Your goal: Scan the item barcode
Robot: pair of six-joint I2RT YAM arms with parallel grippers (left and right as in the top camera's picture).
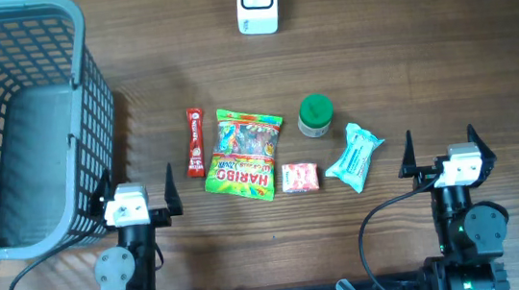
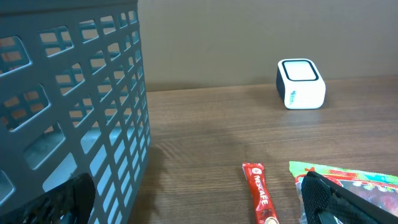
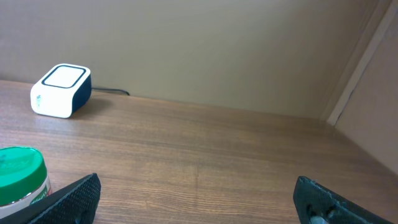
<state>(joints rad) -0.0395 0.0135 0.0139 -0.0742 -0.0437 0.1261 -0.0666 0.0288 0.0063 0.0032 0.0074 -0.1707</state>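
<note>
While the grey basket (image 1: 16, 122) stood at the left of the counter (image 1: 444, 58), only its own bottom showed inside it. Five items lay loose in the middle: one red coffee stick (image 1: 194, 142), one gummy bag (image 1: 244, 153), one small pink packet (image 1: 301, 177), one green-lidded jar (image 1: 315, 115) and one light blue pack (image 1: 355, 157). One white scanner (image 1: 257, 1) sat at the far edge, well apart from them. The counter was brown wood, with a beige wall (image 3: 199, 43) behind. The left claw (image 1: 136, 185) and the right claw (image 1: 440, 140) both gaped wide, holding nothing.
</note>
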